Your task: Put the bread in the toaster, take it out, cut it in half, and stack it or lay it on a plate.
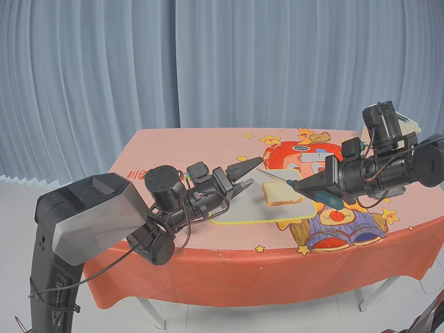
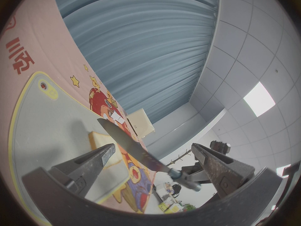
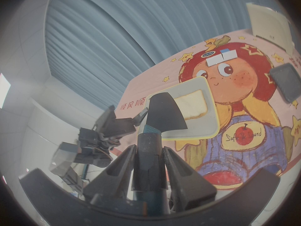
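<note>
Orange cartoon tablecloth (image 1: 199,144) mid-frame, grey yellow-rimmed cutting board (image 1: 240,206) holds pale square bread slice (image 1: 282,193) flat, right gripper (image 1: 299,185) clamps teal-handled steel knife (image 1: 273,176), blade pointing left along slice's upper edge, left gripper (image 1: 255,170) spread wide just left of bread.

Between the wide-spread left gripper (image 1: 255,170) and the square pale bread slice (image 1: 282,194), bare grey yellow-rimmed cutting board (image 1: 240,206) leaves a passage. From the right, the steel knife (image 1: 275,176), clamped in the right gripper (image 1: 298,184), slants above the bread's far edge.
</note>
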